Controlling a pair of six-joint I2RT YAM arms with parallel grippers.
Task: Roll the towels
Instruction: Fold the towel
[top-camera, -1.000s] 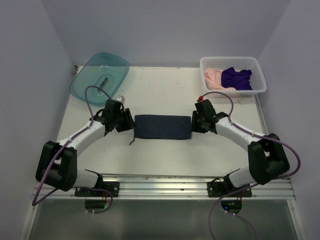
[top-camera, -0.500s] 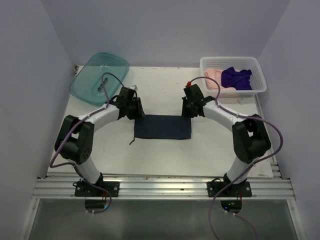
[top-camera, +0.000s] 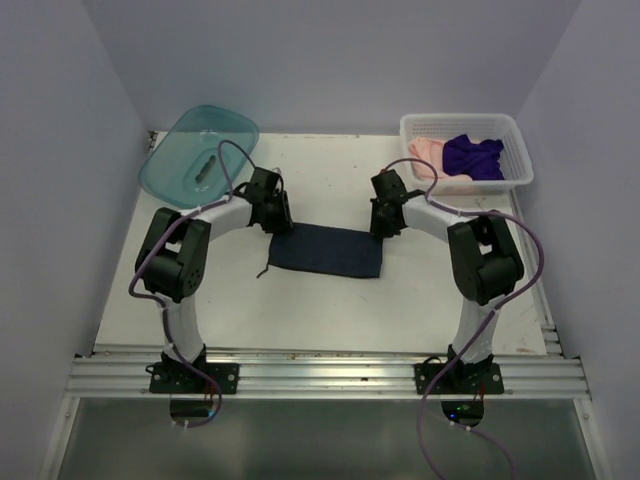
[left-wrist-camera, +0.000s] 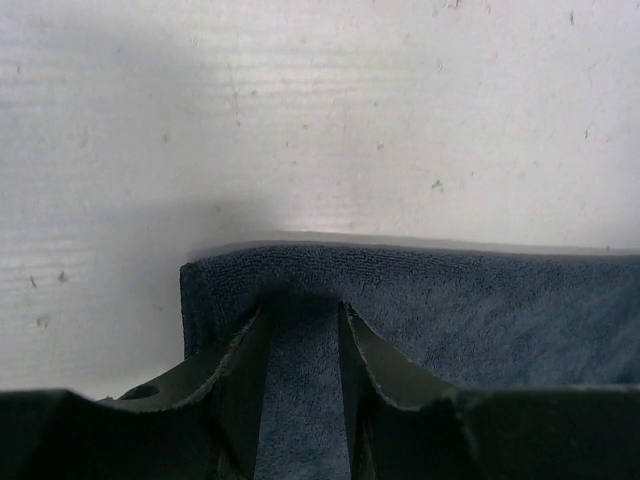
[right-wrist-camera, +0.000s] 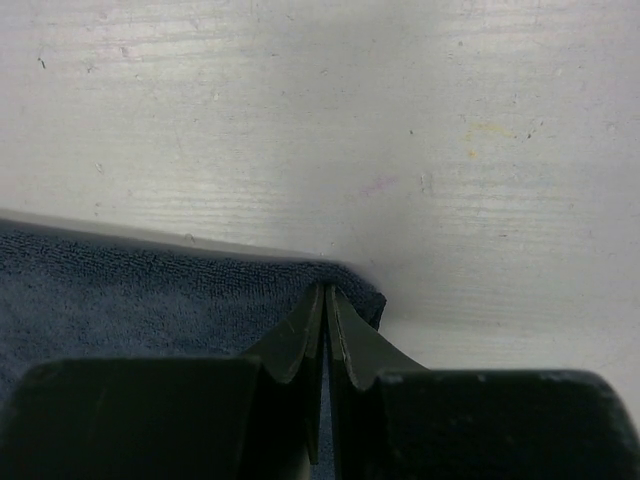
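Slate-blue towel (top-camera: 325, 250) flat, far corners at left tool (left-wrist-camera: 302, 315) and right tool (right-wrist-camera: 325, 295)

Left gripper (left-wrist-camera: 302, 312) parted, right gripper (right-wrist-camera: 324, 292) pinched closed (both held low).

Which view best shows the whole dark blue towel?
The top external view: the dark blue towel lies flat, almost wholly visible. Each wrist view shows only one far corner of it.
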